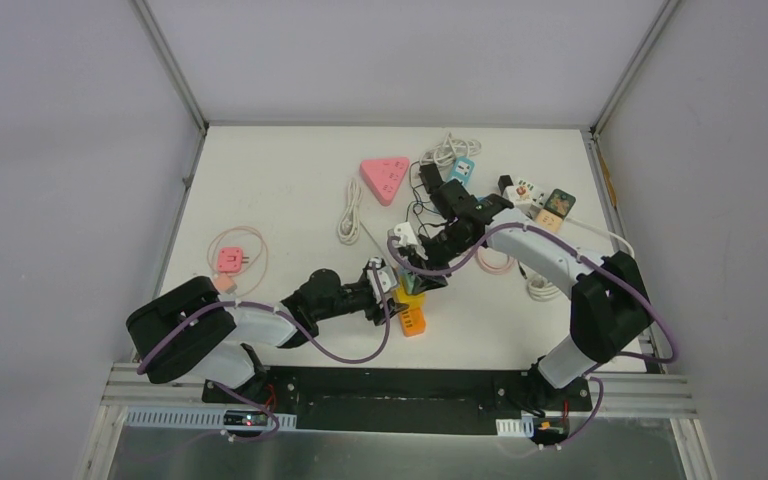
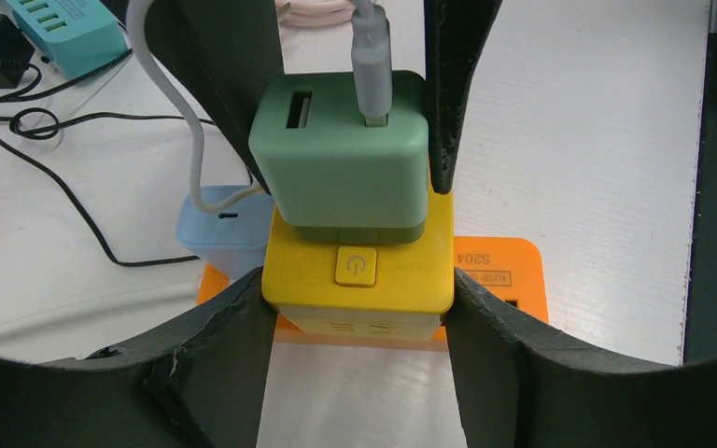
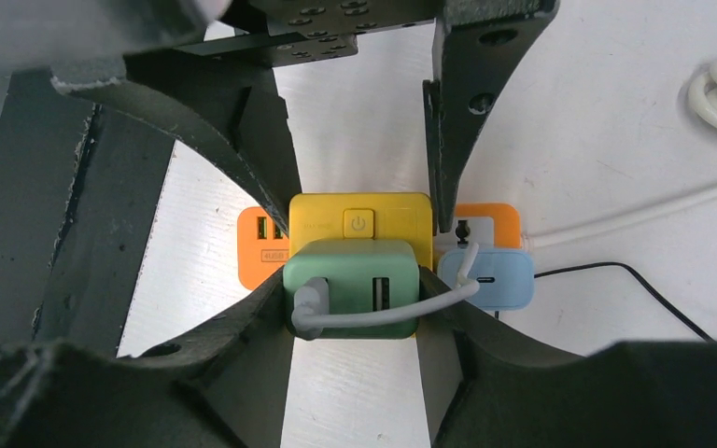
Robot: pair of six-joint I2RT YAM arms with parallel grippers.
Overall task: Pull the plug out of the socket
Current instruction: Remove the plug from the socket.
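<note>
Green plug (image 2: 341, 163) seated in yellow socket (image 2: 401, 271).
Left end effector (image 2: 357, 313) holds the yellow socket; right end effector (image 3: 355, 313) clamps the green plug atop it, on the orange power strip (image 2: 513, 280), near middle of the surface (image 1: 260, 180).

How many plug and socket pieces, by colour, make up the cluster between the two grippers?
Yellow socket: 1
Green plug: 1
Orange strip: 1
Light blue adapter: 1
Total: 4
</note>
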